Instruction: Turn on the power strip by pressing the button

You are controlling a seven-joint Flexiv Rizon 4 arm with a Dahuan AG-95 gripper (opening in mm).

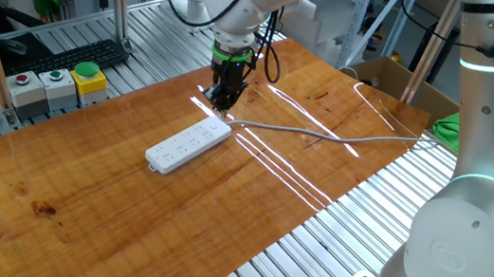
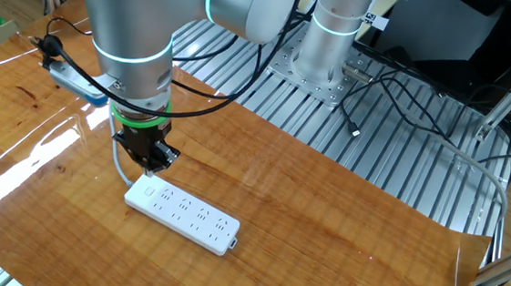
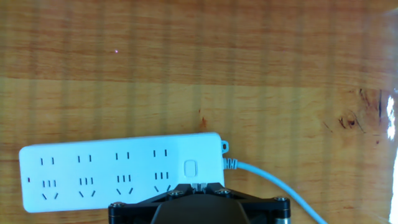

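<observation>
The white power strip (image 1: 189, 145) lies flat on the wooden table (image 1: 96, 225), with its grey cable (image 1: 323, 135) running off to the right. In the other fixed view the strip (image 2: 181, 212) lies just in front of my gripper (image 2: 152, 162). In the hand view the strip (image 3: 118, 168) shows rows of socket holes and a small white button (image 3: 190, 168) near its cable end. My gripper (image 3: 199, 185) hovers right over that end, with the fingertips together and holding nothing. In one fixed view the gripper (image 1: 223, 99) is just above the strip's right end.
A box with red, green and yellow buttons (image 1: 58, 85) and a keyboard (image 1: 74, 58) stand at the back left. A cardboard box (image 1: 392, 76) and a green object (image 1: 447, 131) are off the table's right edge. The arm's base (image 2: 332, 39) stands at the front right.
</observation>
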